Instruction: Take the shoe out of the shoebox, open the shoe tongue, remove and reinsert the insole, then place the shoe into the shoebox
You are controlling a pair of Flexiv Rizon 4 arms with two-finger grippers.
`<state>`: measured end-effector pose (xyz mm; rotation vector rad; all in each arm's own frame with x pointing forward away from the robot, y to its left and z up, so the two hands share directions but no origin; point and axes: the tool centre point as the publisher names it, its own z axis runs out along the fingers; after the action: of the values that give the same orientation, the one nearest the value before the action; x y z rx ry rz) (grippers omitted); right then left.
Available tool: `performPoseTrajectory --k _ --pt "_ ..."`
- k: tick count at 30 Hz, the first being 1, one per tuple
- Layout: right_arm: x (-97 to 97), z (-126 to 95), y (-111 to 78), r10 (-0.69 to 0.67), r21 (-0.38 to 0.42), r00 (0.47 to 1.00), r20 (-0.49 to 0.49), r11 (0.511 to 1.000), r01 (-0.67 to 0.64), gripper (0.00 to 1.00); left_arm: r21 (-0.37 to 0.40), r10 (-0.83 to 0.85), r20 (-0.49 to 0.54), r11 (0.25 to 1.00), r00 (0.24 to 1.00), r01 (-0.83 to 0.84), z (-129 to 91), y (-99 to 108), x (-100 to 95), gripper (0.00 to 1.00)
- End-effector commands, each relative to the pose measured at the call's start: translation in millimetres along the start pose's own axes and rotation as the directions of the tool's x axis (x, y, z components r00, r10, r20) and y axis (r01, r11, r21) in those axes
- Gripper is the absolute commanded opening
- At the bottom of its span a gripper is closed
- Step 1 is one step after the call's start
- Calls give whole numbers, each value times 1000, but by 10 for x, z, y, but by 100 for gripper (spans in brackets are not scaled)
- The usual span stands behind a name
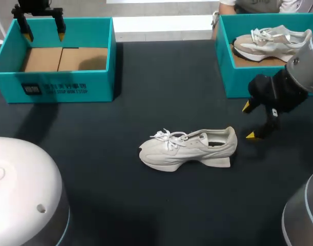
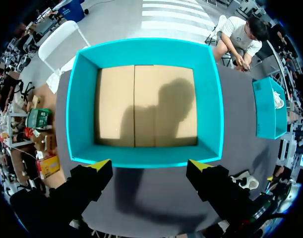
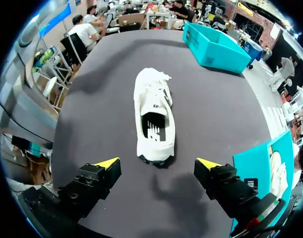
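White rounded housing of the left arm [image 1: 18,189] filled the 7 o'clock corner of the head view, with a grey arm segment [image 1: 302,220] at 5 o'clock. Between them lay the dark table [image 1: 120,205].

Task object: 1 pale shoe [image 1: 189,148] stood upright on its sole near the table's middle, outside both boxes. Its toe pointed to 9 o'clock and its heel to 3 o'clock, and the white laces [image 1: 166,137] were tied. From the right wrist view the shoe [image 3: 153,116] lay ahead of the gripper, heel nearest, and a dark insole [image 3: 153,126] showed inside the opening.

Right gripper [image 1: 249,121]: at 3 o'clock from the shoe, just beside the heel but apart from it. Its 2 yellow-tipped fingers were spread wide and held nothing. The right wrist view of this gripper [image 3: 157,163] confirmed the wide spread, with the heel in line with the gap and not touched.

Left gripper [image 1: 43,35]: at 10 o'clock from the shoe, hanging above the left shoebox [image 1: 64,89]. Its fingers were also spread wide and empty. The left wrist view from above this gripper [image 2: 150,166] showed the teal box [image 2: 82,114] with only a brown cardboard floor in 2 panels, crossed by a shadow.

Right shoebox [image 1: 228,72]: teal, at 2 o'clock from the shoe, holding a second shoe [image 1: 271,41] with its toe toward 9 o'clock.
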<state>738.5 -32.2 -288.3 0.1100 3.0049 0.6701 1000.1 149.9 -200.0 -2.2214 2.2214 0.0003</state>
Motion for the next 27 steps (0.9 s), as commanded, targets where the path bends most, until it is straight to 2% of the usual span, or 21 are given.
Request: performPoseTrajectory --k 1,12,21,23,27 --pt "10 -19 -187 -11 -264 1000 -11 964 8 100 0 0 0 1000 1000 0 0 1 0 100" --pt "-36 47 -418 -26 -382 1000 4 924 25 100 0 0 0 1000 1000 0 0 1 0 100" --pt "58 303 -564 -73 -482 997 17 873 72 100 0 0 0 1000 1000 0 0 1 0 100" --pt "36 370 -587 -62 -466 995 72 880 89 100 0 0 0 1000 1000 0 0 1 0 100" --pt "36 370 -587 -62 -466 995 72 880 89 100 0 0 0 1000 1000 0 0 1 0 100"
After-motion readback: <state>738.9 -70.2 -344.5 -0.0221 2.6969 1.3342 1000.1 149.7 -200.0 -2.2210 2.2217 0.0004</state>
